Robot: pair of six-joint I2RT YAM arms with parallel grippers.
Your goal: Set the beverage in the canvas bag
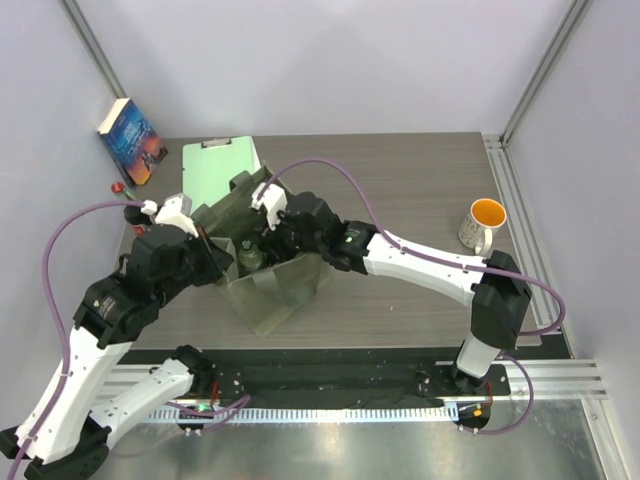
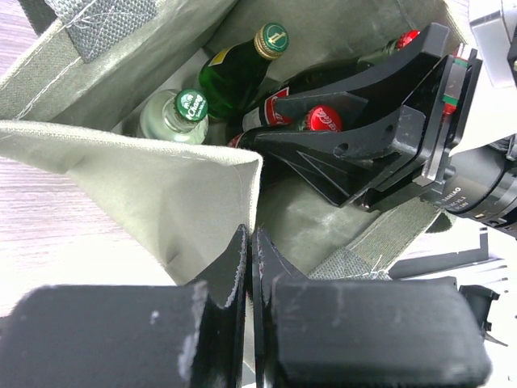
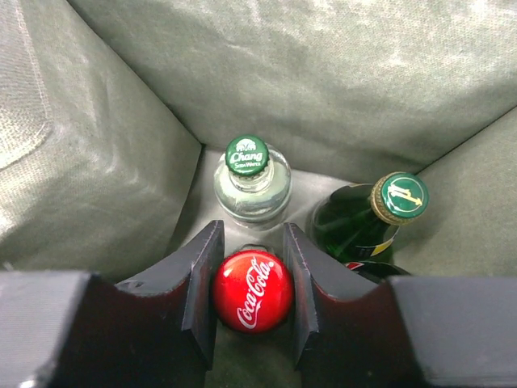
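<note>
The olive-grey canvas bag stands open at the table's middle. My left gripper is shut on the top edge of the bag's left wall. My right gripper reaches down inside the bag, its fingers on either side of the red cap of a Coca-Cola bottle. In the left wrist view that cap shows under the right gripper's fingers. A clear bottle with a green cap and a green glass bottle stand in the bag behind it. Another red-capped dark bottle leans deeper inside.
A mint-green clipboard lies behind the bag. A blue book leans against the far left wall with a small red object by it. A white mug with an orange inside stands at the right.
</note>
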